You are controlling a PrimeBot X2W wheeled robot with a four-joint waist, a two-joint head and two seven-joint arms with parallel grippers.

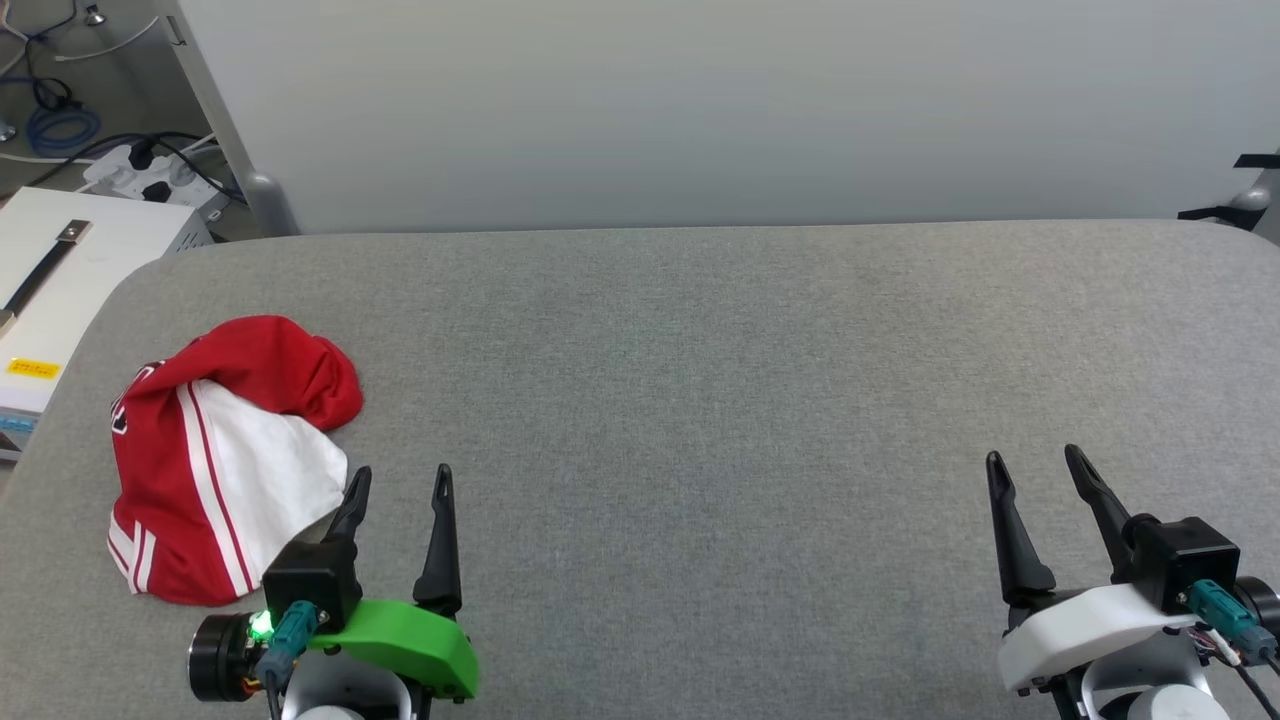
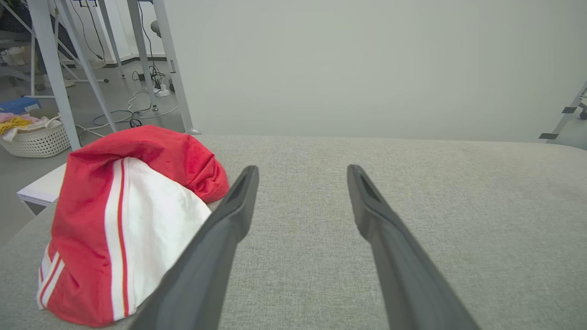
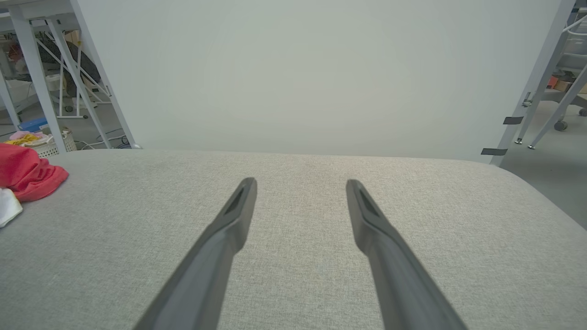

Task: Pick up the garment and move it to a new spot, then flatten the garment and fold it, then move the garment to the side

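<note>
Now left fingers (image 1: 440, 545) and right fingers (image 1: 1012, 530) spread, empty. Shirt (image 1: 225, 455) bunched at 9 o'clock by the worktop (image 1: 700, 400) edge; we risk pinching one layer, dragging it off.

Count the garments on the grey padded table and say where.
1. The crumpled red soft-fabric T-shirt with a white sleeve lies at the grey padded table's left end, just left of the open left tool. Whether the heap hides anything, I cannot tell.
</note>
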